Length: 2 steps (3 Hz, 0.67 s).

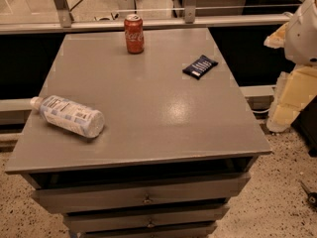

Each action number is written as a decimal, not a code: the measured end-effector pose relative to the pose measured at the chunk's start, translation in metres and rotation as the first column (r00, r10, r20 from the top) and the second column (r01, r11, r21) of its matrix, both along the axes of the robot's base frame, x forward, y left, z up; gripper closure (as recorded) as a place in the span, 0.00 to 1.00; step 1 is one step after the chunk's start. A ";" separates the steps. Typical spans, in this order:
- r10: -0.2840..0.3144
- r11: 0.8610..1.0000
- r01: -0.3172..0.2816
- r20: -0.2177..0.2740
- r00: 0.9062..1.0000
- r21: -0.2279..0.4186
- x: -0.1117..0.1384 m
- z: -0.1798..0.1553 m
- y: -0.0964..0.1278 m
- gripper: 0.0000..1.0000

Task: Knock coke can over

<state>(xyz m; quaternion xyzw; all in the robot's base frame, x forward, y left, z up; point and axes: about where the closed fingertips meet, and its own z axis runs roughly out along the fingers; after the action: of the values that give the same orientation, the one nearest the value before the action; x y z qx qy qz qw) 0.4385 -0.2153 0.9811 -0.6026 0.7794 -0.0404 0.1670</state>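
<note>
The table [148,113] bears three things. The gripper [287,103] hangs beside its right edge, wide open. A bottle [69,115] lies on its side at front left. The can [134,33] stands upright, long axis vertical, top up, at the far edge, well apart from the gripper, with a packet [200,66] between them.

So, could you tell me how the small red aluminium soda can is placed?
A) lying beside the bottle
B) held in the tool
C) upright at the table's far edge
C: the red soda can stands upright near the far edge of the grey table; the tool hangs beyond its right side.
</note>
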 end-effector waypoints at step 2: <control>0.028 0.999 -0.030 0.046 0.999 0.042 0.021 0.003 0.012 0.00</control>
<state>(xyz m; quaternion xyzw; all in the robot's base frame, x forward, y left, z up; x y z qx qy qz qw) 0.4596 -0.2034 0.9839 -0.6088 0.7674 -0.0350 0.1981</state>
